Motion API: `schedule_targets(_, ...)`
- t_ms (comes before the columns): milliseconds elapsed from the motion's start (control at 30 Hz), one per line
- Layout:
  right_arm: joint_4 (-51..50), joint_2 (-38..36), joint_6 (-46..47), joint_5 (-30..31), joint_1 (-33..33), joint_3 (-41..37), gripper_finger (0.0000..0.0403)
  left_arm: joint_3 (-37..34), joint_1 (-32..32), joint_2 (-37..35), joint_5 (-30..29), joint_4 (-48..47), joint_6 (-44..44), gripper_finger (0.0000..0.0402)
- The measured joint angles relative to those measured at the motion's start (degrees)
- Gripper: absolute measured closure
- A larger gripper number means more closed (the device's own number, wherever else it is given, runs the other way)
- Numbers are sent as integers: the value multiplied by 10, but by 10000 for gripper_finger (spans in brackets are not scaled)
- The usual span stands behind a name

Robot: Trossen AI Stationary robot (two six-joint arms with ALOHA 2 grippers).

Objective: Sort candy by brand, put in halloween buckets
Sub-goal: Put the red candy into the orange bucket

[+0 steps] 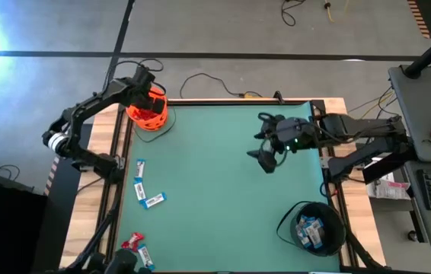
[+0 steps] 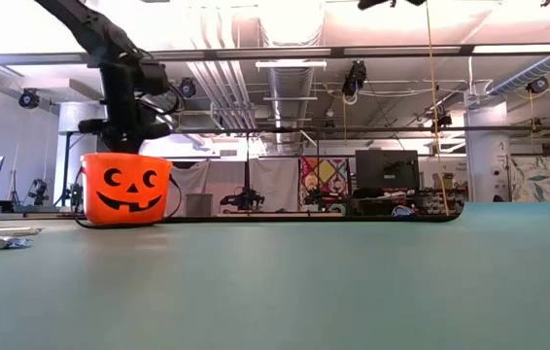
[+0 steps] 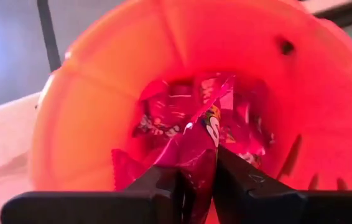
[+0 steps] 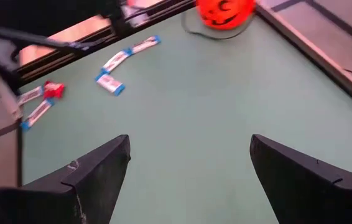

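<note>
overhead, the left gripper (image 1: 148, 97) hangs over the orange bucket (image 1: 148, 113) at the upper left corner of the green table (image 1: 223, 190). the right gripper (image 1: 265, 160) hovers right of centre, its fingers spread wide over bare mat. the black bucket (image 1: 312, 226) sits at the lower right with blue-and-white bars inside. three blue-and-white bars (image 1: 145, 192) lie loose along the left edge, and a red packet (image 1: 130, 243) with another bar lies at the lower left.

at table height, the orange bucket (image 2: 126, 189) shows its black face at the left, the left arm dropping into it from above.

from the left wrist, the fingers (image 3: 163, 186) pinch a red packet (image 3: 194, 146) inside the orange bucket (image 3: 89, 112), above more red packets.

from the right wrist, the two fingers (image 4: 95, 168) stand far apart; loose bars (image 4: 121, 59) and the orange bucket (image 4: 222, 12) lie toward the top of the frame.
</note>
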Motion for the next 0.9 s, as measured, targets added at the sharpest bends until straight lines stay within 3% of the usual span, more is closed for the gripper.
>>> schedule_targets(233, 2, 1, -5, -1, -29, 0, 78, 5, -22, -18, 33, -43, 27, 286)
schedule_targets(400, 15, 16, -15, -1, -30, 0, 78, 29, -74, -102, 45, -81, 10, 219)
schedule_targets(500, 41, 25, -38, -1, -30, 0, 78, 45, -145, -178, 121, -87, -29, 187)
schedule_targets(567, 61, 32, -47, -1, -28, 0, 78, 47, -223, -232, 164, -88, -62, 173)
schedule_targets(667, 73, 43, -44, -1, -20, 0, 78, 37, -392, -297, 130, -97, -153, 165)
schedule_targets(800, 75, 61, -34, -1, -4, 0, 78, 18, -672, -317, -35, -141, -384, 164)
schedule_targets(900, 78, 81, -33, -2, 4, 0, 78, 0, -866, -289, -154, -141, -535, 164)
